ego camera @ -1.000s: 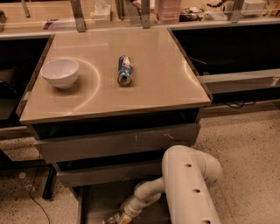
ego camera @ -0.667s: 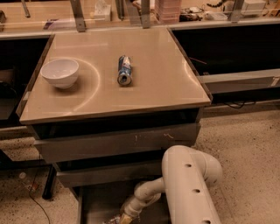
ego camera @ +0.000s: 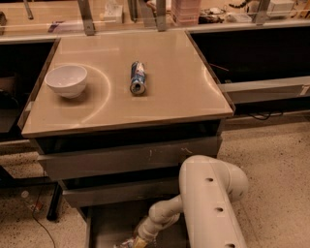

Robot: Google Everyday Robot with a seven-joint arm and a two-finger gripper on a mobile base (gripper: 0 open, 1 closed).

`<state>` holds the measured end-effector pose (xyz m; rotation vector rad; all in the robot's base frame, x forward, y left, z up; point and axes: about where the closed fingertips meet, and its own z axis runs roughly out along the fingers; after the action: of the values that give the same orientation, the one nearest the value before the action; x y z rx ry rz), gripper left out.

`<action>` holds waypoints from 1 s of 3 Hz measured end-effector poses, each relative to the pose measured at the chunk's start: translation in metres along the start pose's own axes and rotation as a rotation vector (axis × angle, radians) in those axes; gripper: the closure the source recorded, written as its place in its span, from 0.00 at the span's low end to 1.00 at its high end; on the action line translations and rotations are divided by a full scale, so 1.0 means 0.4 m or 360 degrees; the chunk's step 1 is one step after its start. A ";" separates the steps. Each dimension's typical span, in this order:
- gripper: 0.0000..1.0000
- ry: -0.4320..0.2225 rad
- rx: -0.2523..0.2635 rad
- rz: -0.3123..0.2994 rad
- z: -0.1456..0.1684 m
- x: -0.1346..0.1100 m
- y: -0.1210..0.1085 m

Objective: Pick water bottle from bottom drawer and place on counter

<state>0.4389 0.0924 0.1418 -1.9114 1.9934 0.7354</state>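
Note:
My arm [ego camera: 208, 203] reaches down into the open bottom drawer [ego camera: 109, 225], the lowest of three grey drawers. The gripper [ego camera: 138, 242] is at the very bottom edge of the view, low inside the drawer and mostly cut off. A bit of crinkled clear plastic with some red, seemingly the water bottle [ego camera: 125, 243], shows right beside the gripper on its left. I cannot tell whether the gripper touches it. The beige counter [ego camera: 169, 87] caps the cabinet above.
A white bowl [ego camera: 66, 80] sits at the counter's left. A blue-and-white drink can [ego camera: 137, 77] lies on its side near the middle. Two shallower grey drawers [ego camera: 131, 157] stick out above the bottom one. A cluttered shelf [ego camera: 193, 9] runs behind.

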 end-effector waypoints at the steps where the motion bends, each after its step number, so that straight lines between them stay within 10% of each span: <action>1: 1.00 0.0064 0.0148 0.0025 -0.109 -0.044 -0.017; 3: 1.00 0.0178 0.0273 0.0063 -0.250 -0.078 0.039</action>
<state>0.4402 0.0647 0.2439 -1.8549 2.0915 0.4589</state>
